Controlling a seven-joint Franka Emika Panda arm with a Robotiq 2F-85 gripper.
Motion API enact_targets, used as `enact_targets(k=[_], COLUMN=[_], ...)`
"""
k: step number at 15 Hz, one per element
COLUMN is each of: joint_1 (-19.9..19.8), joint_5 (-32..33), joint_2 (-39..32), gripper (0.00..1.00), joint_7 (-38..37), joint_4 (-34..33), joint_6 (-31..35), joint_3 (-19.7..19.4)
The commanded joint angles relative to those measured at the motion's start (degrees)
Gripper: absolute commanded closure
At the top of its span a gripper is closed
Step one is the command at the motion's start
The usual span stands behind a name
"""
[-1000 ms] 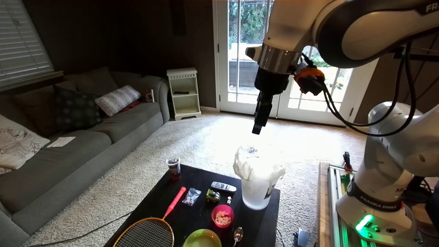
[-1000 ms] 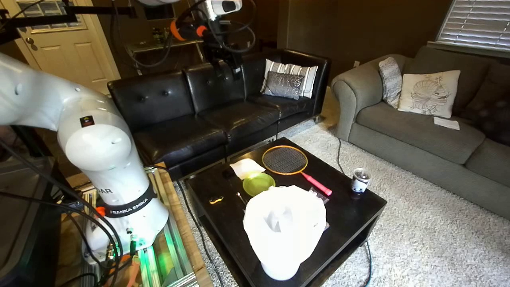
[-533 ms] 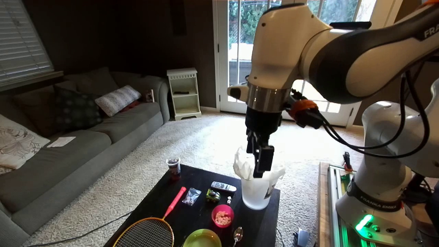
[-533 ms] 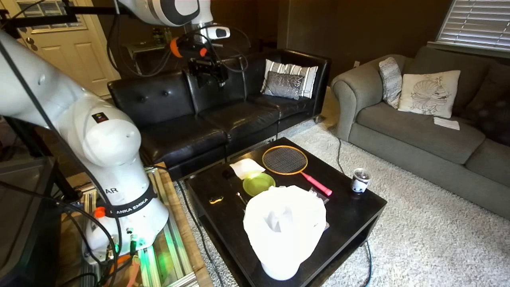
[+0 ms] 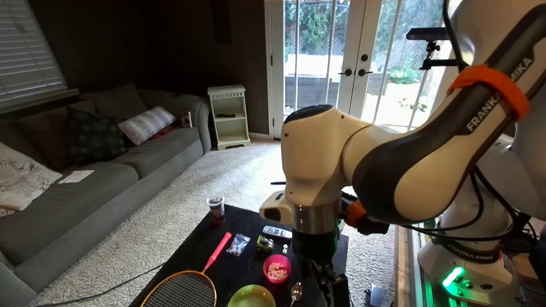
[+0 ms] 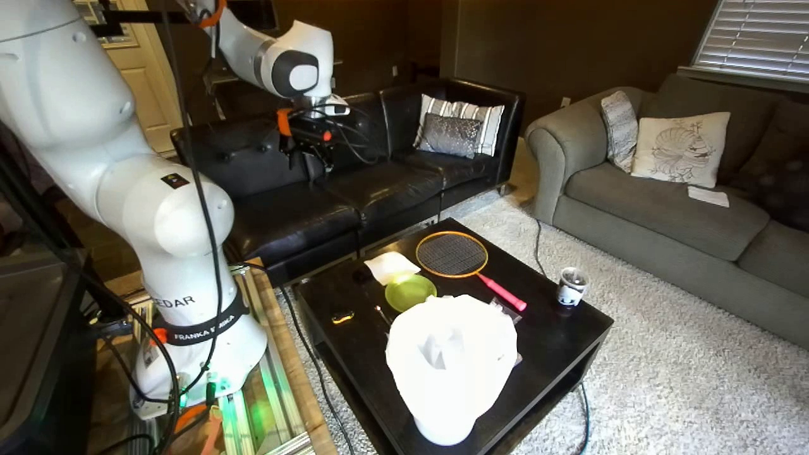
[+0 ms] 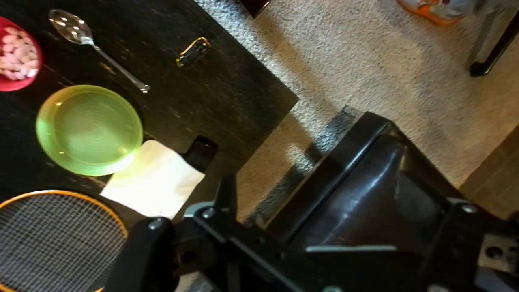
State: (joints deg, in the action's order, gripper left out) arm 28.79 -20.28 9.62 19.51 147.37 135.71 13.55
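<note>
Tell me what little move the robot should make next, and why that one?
Perhaps ease the gripper down a bit toward the dark table, because it looks open and empty and hangs higher than the green bowl and white paper there.

I see from distance that the black table stands on pale carpet. It carries a lined white bin, a cup, a pink bowl with pale pieces, and a green dish which touches a white sheet. Also I find there a racket, a transparent bag beside it, a spoon, a remote control and a toy vehicle.
</note>
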Motion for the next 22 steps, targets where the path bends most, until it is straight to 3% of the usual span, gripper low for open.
enact_targets(k=[1,2,9,10,15,18,22], joint_1=[-0.2,-1.7,-2.6,-2.7,-1.4,-2.4,-3.1], joint_5=[-7.4,-4.1,-4.4,-2.9,-9.1,-10.9,-7.3], joint_2=[-8.2,-4.2,-5.3,-6.4,-20.6,-30.4,-41.5], gripper=[0.0,0.0,0.0,0.0,0.0,0.0,0.0], joint_7=[11.2,6.1,6.8,3.8,6.5,5.7,-2.6], joint_4=[-4.8,-1.6,-2.1,-2.1,-4.4,-6.8,-10.5], joint_6=[-2.3,-0.4,-0.3,-0.6,3.5,9.8,17.8], joint_3=[1.5,2.7,3.4,3.7,8.6,12.9,14.5])
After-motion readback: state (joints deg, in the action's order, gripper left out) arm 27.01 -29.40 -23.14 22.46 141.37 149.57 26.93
